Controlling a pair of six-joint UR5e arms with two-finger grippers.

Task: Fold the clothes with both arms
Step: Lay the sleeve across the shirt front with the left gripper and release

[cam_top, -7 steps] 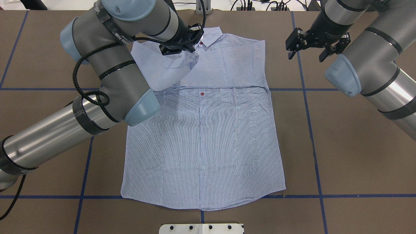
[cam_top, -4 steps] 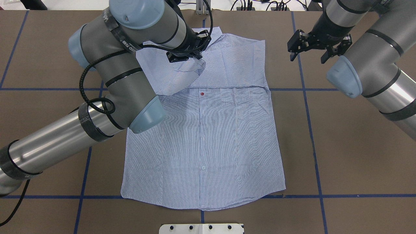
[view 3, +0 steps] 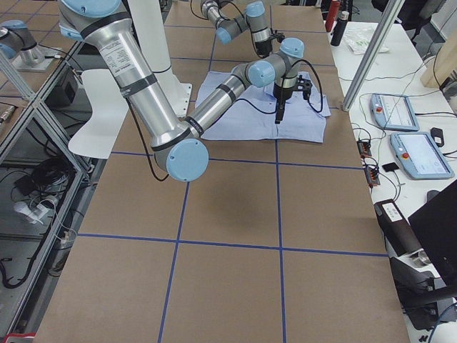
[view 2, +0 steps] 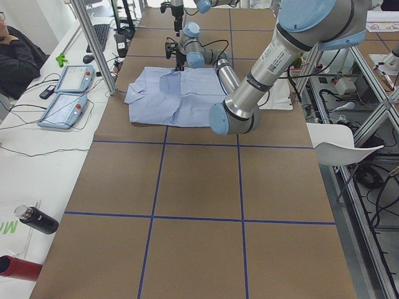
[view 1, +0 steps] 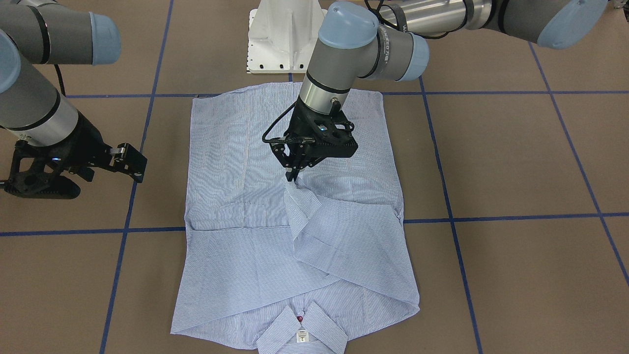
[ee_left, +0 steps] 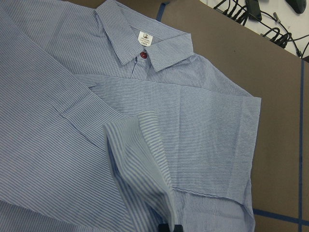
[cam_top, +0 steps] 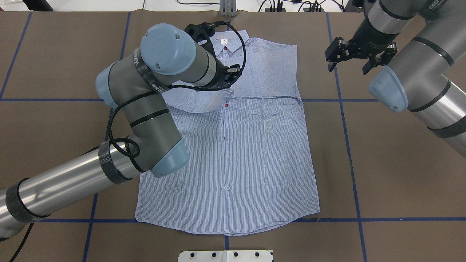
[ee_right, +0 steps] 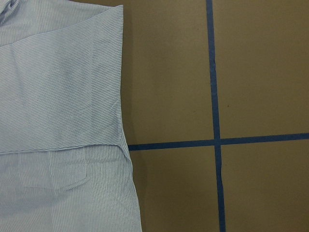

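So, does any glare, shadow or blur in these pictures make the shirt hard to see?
Overhead exterior: glare on the metal tube of the left arm, the shirt evenly lit. Exterior front-facing: a faint shadow on the cloth beside the left gripper. Left wrist-mounted: stripes sharp. Side views: stripes unreadable.

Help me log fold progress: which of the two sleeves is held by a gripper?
The sleeve on the robot's left side: the left gripper pinches its end. The other sleeve lies folded flat, no gripper on it.
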